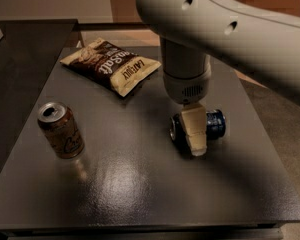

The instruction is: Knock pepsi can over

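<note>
The pepsi can (214, 124), dark navy with a silver end, lies on its side on the dark table (140, 194), right of centre. Its silver end points left. My gripper (195, 135) hangs from the big white arm (230, 29) straight down in front of the can. It covers the can's middle and seems to touch it. Only the can's two ends show past the gripper.
An orange-brown can (61, 130) stands upright at the left of the table. A brown chips bag (112, 64) lies at the back, left of the arm. The table's right edge is close to the pepsi can.
</note>
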Tool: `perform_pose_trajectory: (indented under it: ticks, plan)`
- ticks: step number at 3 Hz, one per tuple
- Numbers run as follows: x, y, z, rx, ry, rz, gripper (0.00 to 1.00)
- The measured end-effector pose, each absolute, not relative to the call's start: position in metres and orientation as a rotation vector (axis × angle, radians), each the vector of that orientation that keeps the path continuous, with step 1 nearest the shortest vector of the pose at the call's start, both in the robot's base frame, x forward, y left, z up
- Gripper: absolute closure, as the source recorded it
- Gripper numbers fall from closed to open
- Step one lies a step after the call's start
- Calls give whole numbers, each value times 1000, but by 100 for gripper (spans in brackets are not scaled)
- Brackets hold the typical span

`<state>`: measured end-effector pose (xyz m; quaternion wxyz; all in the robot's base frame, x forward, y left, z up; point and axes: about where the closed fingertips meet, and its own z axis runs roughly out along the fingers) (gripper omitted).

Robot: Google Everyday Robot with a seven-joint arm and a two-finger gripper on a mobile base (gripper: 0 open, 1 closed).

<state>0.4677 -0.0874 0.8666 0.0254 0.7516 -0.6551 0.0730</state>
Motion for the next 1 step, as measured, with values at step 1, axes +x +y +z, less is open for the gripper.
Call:
perform_pose_trajectory:
  ticks: [1]
  plan:
    - [468,-87,867,2324,-2025,226,0]
